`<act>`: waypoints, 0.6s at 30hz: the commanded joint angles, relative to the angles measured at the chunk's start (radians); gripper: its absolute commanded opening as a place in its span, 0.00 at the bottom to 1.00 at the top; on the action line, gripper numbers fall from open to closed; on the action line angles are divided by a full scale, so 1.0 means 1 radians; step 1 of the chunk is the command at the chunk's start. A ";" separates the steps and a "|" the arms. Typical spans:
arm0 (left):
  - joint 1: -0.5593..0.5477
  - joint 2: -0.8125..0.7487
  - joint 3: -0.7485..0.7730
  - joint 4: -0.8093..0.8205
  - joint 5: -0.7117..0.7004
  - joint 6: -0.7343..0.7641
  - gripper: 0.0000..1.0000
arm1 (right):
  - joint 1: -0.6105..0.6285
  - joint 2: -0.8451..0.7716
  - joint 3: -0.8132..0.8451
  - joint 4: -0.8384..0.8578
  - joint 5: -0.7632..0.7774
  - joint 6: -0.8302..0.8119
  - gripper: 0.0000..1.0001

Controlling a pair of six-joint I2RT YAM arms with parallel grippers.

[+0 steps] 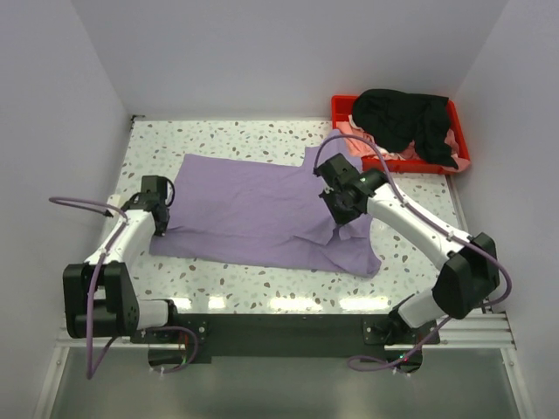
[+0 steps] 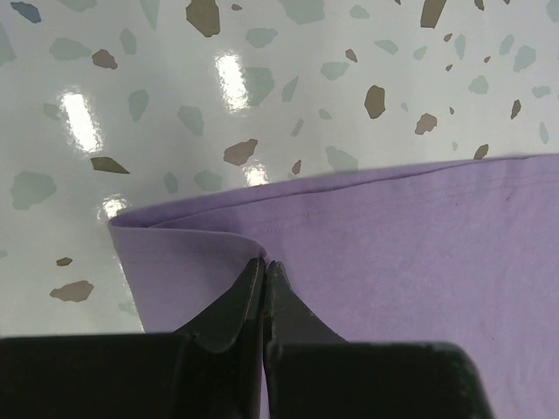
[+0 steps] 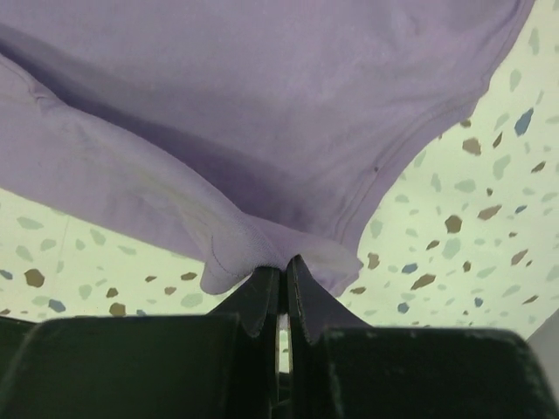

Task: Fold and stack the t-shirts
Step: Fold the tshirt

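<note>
The lavender t-shirt [image 1: 262, 209] lies spread across the middle of the table. My left gripper [image 1: 160, 223] is shut on its left edge, pinching the hem [image 2: 253, 253] low at the tabletop. My right gripper [image 1: 339, 209] is shut on a bunched fold of the same shirt [image 3: 262, 249] near its right side and holds that part lifted off the table. The black t-shirt [image 1: 403, 118] is heaped in the red tray [image 1: 461, 157] at the back right, with the pale pink t-shirt [image 1: 367, 140] showing under it.
The speckled tabletop [image 1: 218, 140] shows around the shirt. White walls close in at the left, back and right. The tray stands against the right wall.
</note>
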 commanded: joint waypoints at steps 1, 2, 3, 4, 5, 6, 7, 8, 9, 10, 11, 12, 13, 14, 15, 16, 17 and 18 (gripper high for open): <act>0.002 0.022 0.040 0.073 -0.025 0.032 0.00 | -0.016 0.047 0.070 0.066 0.000 -0.127 0.00; 0.004 0.034 0.040 0.078 -0.032 0.035 0.00 | -0.022 0.094 0.102 0.057 0.004 -0.178 0.00; 0.004 0.040 0.041 0.078 -0.040 0.033 0.00 | -0.030 0.114 0.116 0.057 0.014 -0.197 0.00; 0.004 0.046 0.043 0.075 -0.046 0.027 0.00 | -0.044 0.142 0.128 0.061 0.018 -0.223 0.00; 0.002 0.058 0.047 0.070 -0.063 0.024 0.00 | -0.048 0.167 0.159 0.066 0.024 -0.274 0.00; 0.004 0.062 0.049 0.070 -0.069 0.023 0.03 | -0.053 0.226 0.182 0.069 0.032 -0.295 0.00; 0.004 0.069 0.052 0.075 -0.072 0.027 0.09 | -0.057 0.257 0.208 0.065 0.047 -0.315 0.01; 0.004 0.080 0.056 0.075 -0.083 0.030 0.12 | -0.067 0.286 0.261 0.063 0.052 -0.353 0.04; 0.004 0.086 0.060 0.072 -0.088 0.030 0.24 | -0.067 0.349 0.286 0.064 0.070 -0.363 0.16; 0.005 0.089 0.076 0.070 -0.098 0.033 0.35 | -0.070 0.377 0.315 0.057 0.125 -0.365 0.31; 0.005 0.100 0.090 0.050 -0.108 0.041 0.48 | -0.070 0.409 0.376 0.051 0.170 -0.345 0.44; 0.005 0.103 0.107 0.030 -0.117 0.038 0.74 | -0.071 0.453 0.407 0.046 0.207 -0.329 0.54; 0.005 0.106 0.144 0.014 -0.140 0.044 0.86 | -0.074 0.472 0.435 0.028 0.236 -0.313 0.58; 0.005 0.105 0.164 -0.012 -0.147 0.067 0.97 | -0.076 0.478 0.473 0.025 0.285 -0.274 0.68; 0.005 0.103 0.203 -0.029 -0.157 0.076 1.00 | -0.077 0.471 0.481 0.026 0.293 -0.254 0.80; 0.005 0.100 0.217 -0.042 -0.155 0.087 1.00 | -0.076 0.457 0.481 0.032 0.291 -0.236 0.90; 0.005 0.091 0.228 -0.057 -0.151 0.110 1.00 | -0.076 0.437 0.452 0.049 0.282 -0.195 0.99; 0.005 0.083 0.233 -0.056 -0.143 0.122 1.00 | -0.076 0.406 0.425 0.067 0.238 -0.175 0.99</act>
